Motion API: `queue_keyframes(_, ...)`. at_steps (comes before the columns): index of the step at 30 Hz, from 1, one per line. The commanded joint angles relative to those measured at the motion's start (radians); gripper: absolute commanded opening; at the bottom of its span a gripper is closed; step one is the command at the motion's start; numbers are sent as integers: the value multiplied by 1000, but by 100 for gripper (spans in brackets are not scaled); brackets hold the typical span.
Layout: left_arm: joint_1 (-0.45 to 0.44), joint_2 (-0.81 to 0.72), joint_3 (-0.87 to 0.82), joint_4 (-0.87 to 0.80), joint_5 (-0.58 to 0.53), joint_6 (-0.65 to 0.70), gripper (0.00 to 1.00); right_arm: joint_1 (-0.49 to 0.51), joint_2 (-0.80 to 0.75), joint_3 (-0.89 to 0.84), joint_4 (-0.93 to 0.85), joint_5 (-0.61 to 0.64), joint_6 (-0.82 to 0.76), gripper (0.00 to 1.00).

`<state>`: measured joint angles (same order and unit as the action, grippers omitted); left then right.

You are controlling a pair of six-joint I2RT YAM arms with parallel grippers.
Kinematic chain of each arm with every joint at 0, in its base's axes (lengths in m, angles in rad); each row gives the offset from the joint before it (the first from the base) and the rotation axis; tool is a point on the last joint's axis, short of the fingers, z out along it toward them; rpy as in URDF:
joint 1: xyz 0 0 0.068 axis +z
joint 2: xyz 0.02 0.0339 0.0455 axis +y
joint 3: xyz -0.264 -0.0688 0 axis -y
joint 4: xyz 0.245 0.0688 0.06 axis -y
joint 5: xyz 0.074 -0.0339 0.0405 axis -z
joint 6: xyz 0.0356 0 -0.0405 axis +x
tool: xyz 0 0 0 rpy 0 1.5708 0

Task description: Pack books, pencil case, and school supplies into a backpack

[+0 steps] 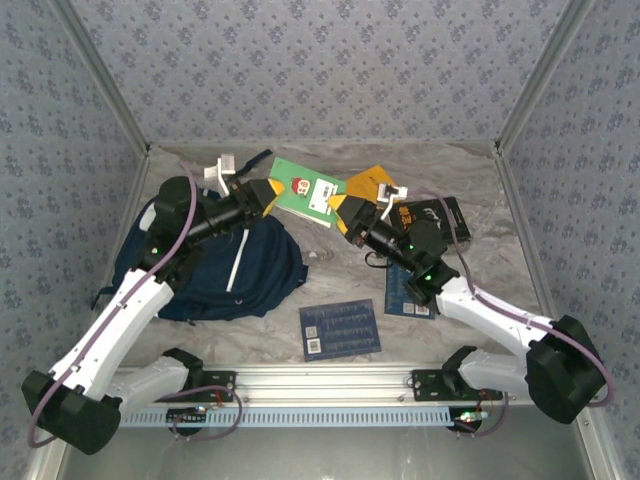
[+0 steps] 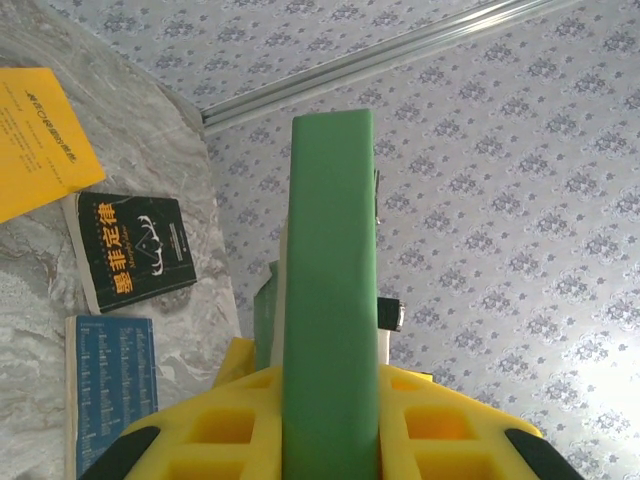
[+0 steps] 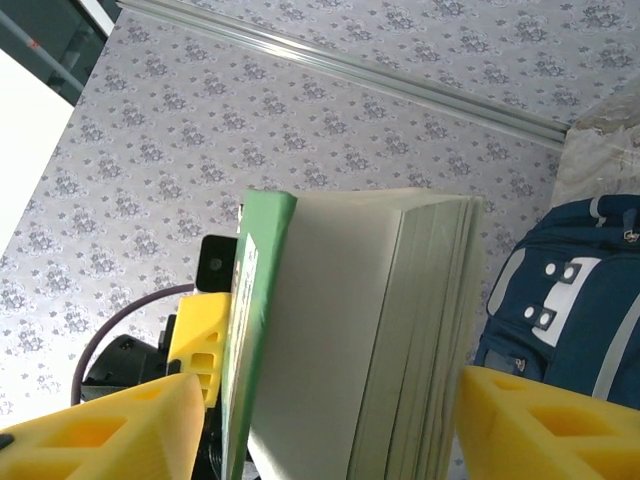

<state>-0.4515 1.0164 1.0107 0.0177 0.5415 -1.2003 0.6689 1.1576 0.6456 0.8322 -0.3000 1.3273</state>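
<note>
You are looking at one navy backpack (image 1: 215, 275). You have four thin books: one orange book (image 1: 368, 182), one black book (image 1: 432, 215) and two dark blue books (image 1: 340, 330), counting the second blue book (image 1: 402, 295). One green pack (image 1: 305, 192). Two robot arms: the left arm (image 1: 120, 310) and the right arm (image 1: 490, 315).

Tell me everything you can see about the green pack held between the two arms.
The green pack is a flat rectangle with a green cover, a red-and-white picture and white label on its face, and pale stacked leaves along one edge. It is held up off the table. The left gripper clamps its green edge. The right gripper has its jaws either side of the leaf edge, contact unclear.
</note>
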Motion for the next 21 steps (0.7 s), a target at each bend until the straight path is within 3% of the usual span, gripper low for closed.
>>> queue_keyframes(1,5,-19,0,35,18,17,0,-2,-26,-3,1,-4,-16,65)
queue_keyframes(12,-5,-19,-23,54,23,-13,0,5,15,39,10,-4,-25,51)
queue_keyframes(21,-20,-9,-20,63,22,-26,0,26,44,61,14,1,-23,50)
